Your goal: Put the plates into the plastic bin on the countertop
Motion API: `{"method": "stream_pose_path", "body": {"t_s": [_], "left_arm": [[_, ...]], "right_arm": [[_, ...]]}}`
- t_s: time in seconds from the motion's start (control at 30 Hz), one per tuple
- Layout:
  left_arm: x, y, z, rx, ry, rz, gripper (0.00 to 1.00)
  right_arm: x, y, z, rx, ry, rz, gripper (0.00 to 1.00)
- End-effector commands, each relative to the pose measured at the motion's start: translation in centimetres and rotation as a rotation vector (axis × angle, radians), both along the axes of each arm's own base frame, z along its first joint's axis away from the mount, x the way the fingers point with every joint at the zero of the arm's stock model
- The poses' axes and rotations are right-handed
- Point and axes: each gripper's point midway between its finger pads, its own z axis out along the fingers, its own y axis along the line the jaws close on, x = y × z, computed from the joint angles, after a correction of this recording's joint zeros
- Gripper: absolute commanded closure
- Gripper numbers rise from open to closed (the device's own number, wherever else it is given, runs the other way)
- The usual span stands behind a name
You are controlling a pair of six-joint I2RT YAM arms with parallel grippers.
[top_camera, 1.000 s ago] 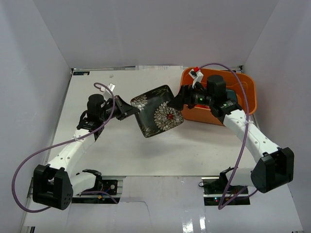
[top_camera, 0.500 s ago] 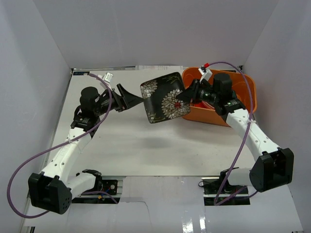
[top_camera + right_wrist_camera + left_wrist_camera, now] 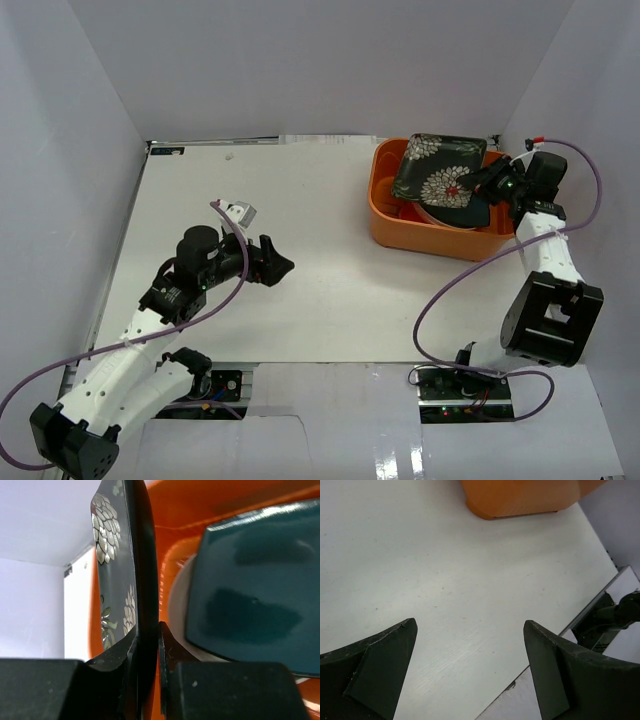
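A: Your right claw [image 3: 484, 184] is clamping one edge of the black floral plate [image 3: 437, 170], and you're holding it over the orange bin [image 3: 430, 240] at the far right corner of the desk [image 3: 300, 190].

B: Agreed. From the claw, the plate is reaching leftward toward the bin's left wall, and it's tilting rather than lying flat. In the wrist view you're seeing it edge-on between the jaws, with a teal plate [image 3: 250, 585] and a cream plate [image 3: 176, 605] lying in the bin beside it.

A: I can't tell whether it's touching them. I'd say you're needing to bring it lower and flatter before letting go.

B: Your left claw [image 3: 280, 268] is hanging wide open and empty over the middle of the desk, well apart from the bin, so the right arm is doing this one.
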Motion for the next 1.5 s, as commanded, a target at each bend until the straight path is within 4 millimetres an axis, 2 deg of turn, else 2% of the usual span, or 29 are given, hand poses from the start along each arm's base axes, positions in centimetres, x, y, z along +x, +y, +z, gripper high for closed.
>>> {"method": "stream_pose_path", "body": {"t_s": [0.0, 0.07, 0.17, 0.23, 0.33, 0.37, 0.4, 0.43, 0.47, 0.57, 0.6, 0.67, 0.7, 0.77, 0.8, 0.87, 0.9, 0.97, 1.0, 1.07, 1.1, 1.13, 1.17, 1.23, 1.27, 1.3, 1.37, 1.4, 1.47], "left_arm": [[1.1, 1.4, -0.9, 0.097, -0.057, 0.075, 0.02], [1.2, 1.2, -0.8, 0.096, -0.066, 0.073, 0.02], [1.1, 1.2, -0.7, 0.105, -0.076, 0.077, 0.02], [1.2, 1.5, -0.5, 0.106, -0.083, 0.094, 0.02], [1.2, 1.6, -0.5, 0.108, -0.084, 0.102, 0.02], [1.2, 1.6, -0.5, 0.107, -0.084, 0.102, 0.02], [1.2, 1.6, -0.5, 0.106, -0.083, 0.102, 0.02], [1.2, 1.6, -0.5, 0.104, -0.083, 0.102, 0.02], [1.2, 1.7, -0.5, 0.105, -0.084, 0.106, 0.02], [1.3, 1.9, -0.4, 0.104, -0.088, 0.120, 0.02], [1.3, 2.0, -0.2, 0.103, -0.096, 0.129, 0.02], [1.4, 2.3, -0.1, 0.098, -0.100, 0.145, 0.02], [1.5, 2.6, 0.2, 0.096, -0.109, 0.164, 0.02], [1.5, 3.0, 0.4, 0.090, -0.116, 0.186, 0.02], [1.5, 3.2, 0.7, 0.085, -0.124, 0.198, 0.02], [1.4, 3.3, 1.0, 0.065, -0.123, 0.213, 0.02], [1.3, 3.3, 1.5, 0.048, -0.132, 0.212, 0.02], [0.9, 2.9, 2.3, 0.013, -0.134, 0.199, 0.02], [0.7, 2.8, 2.9, -0.015, -0.131, 0.198, 0.02], [0.3, 2.6, 4.5, -0.058, -0.145, 0.189, 0.02], [0.0, 2.6, 6.0, -0.097, -0.153, 0.194, 0.02], [-0.4, 2.6, 7.2, -0.125, -0.171, 0.190, 0.02], [-0.7, 2.8, 9.1, -0.158, -0.196, 0.193, 0.02], [-1.2, 3.3, 10.9, -0.191, -0.230, 0.209, 0.02], [-1.5, 3.5, 11.7, -0.206, -0.243, 0.212, 0.02], [-1.8, 3.8, 12.4, -0.224, -0.254, 0.221, 0.02], [-2.5, 4.4, 12.9, -0.245, -0.272, 0.231, 0.02], [-2.7, 4.5, 12.8, -0.255, -0.270, 0.237, 0.02], [-2.8, 5.1, 11.5, -0.257, -0.241, 0.270, 0.02]], "right_arm": [[0.7, 1.0, 2.5, 0.007, -0.104, 0.108, 0.92], [0.8, 0.4, -1.0, -0.026, 0.012, 0.106, 0.92], [1.0, -0.5, -3.8, -0.077, 0.095, 0.099, 0.88], [1.1, -1.4, -4.8, -0.116, 0.129, 0.061, 0.84], [1.2, -2.3, -5.1, -0.168, 0.152, 0.032, 0.69], [1.1, -2.7, -5.2, -0.198, 0.161, 0.028, 0.54], [0.7, -3.4, -6.1, -0.225, 0.216, -0.001, 0.46], [0.9, -3.9, -5.6, -0.251, 0.217, -0.016, 0.39], [0.8, -4.4, -5.6, -0.278, 0.228, -0.031, 0.26], [0.1, -6.4, -5.2, -0.386, 0.256, -0.108, 0.05], [-0.2, -7.4, -4.6, -0.439, 0.255, -0.156, 0.02], [-0.6, -8.2, -4.0, -0.512, 0.264, -0.202, 0.10], [-1.1, -9.7, -3.2, -0.590, 0.270, -0.279, 0.10], [-1.7, -9.8, -2.8, -0.633, 0.265, -0.311, 0.10], [-2.3, -9.8, -1.4, -0.642, 0.226, -0.336, 0.10], [-2.8, -8.3, -0.5, -0.597, 0.160, -0.324, 0.10], [-3.6, -6.6, 2.0, -0.555, 0.062, -0.292, 0.10], [-4.6, -3.9, 4.5, -0.491, -0.049, -0.246, 0.10], [-6.4, -1.7, 6.3, -0.464, -0.137, -0.182, 0.10], [-8.7, 1.8, 7.7, -0.412, -0.221, -0.077, 0.10], [-11.4, 4.1, 8.4, -0.374, -0.276, 0.007, 0.10], [-12.9, 5.0, 8.8, -0.348, -0.300, 0.045, 0.10], [-15.8, 6.8, 9.3, -0.294, -0.370, 0.126, 0.10], [-18.4, 7.7, 9.8, -0.272, -0.438, 0.156, 0.10], [-20.6, 7.8, 10.9, -0.266, -0.507, 0.143, 0.10], [-21.4, 8.0, 9.7, -0.263, -0.487, 0.150, 0.10], [-23.2, 8.1, 9.0, -0.257, -0.498, 0.147, 0.10], [-23.2, 8.2, 7.2, -0.254, -0.468, 0.158, 0.10], [-23.4, 8.2, 6.0, -0.252, -0.462, 0.156, 0.10]]}}
